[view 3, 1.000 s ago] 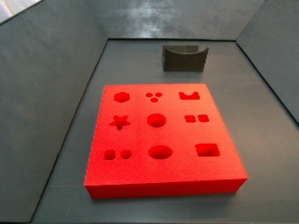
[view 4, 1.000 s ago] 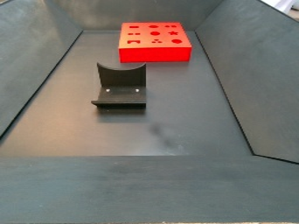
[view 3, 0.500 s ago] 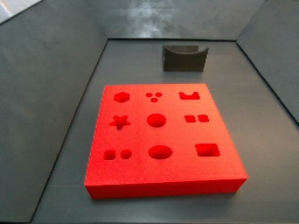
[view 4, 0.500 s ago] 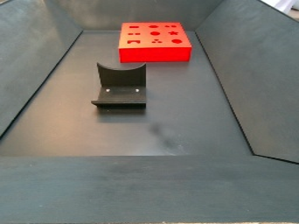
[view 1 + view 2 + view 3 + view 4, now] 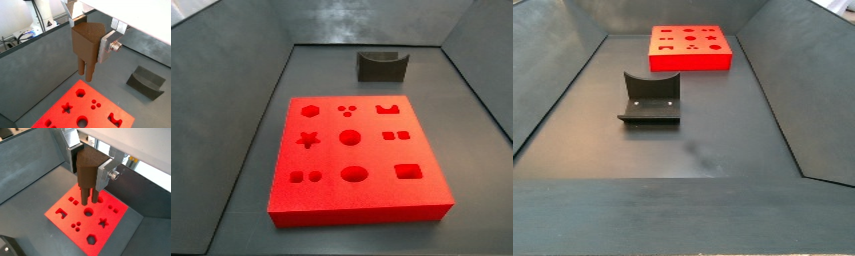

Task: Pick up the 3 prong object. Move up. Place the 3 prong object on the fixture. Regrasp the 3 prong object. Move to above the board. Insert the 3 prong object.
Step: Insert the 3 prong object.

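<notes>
Dark grey matte flooring (image 5: 358,90) with sloping grey walls forms the work area, and on it lies the large flat bright red rectangular board (image 5: 358,205) with its shaped cutouts, seen in both side views (image 5: 690,62) and below the tool in both wrist views (image 5: 63,120) (image 5: 113,218). Among the cutouts are a hexagon, a star, circles, squares and a cluster of three small dots (image 5: 346,108). Well apart from the board stands the small dark grey-olive fixture (image 5: 381,66) with a curved notch in its top; a side view (image 5: 649,100) shows it as an L-shaped bracket on a base plate. Neither side view shows the arm. In both wrist views the two-finger gripper (image 5: 87,37) (image 5: 89,168) hangs in the air above the board, its flat silver fingers (image 5: 107,46) (image 5: 105,174) pressed against the sides of the small brown wood-coloured 3 prong object (image 5: 85,44) (image 5: 85,167). That piece sits upright between the plates with its short prongs (image 5: 86,72) (image 5: 89,197) pointing down at the red surface, clear of it and not in any cutout.
</notes>
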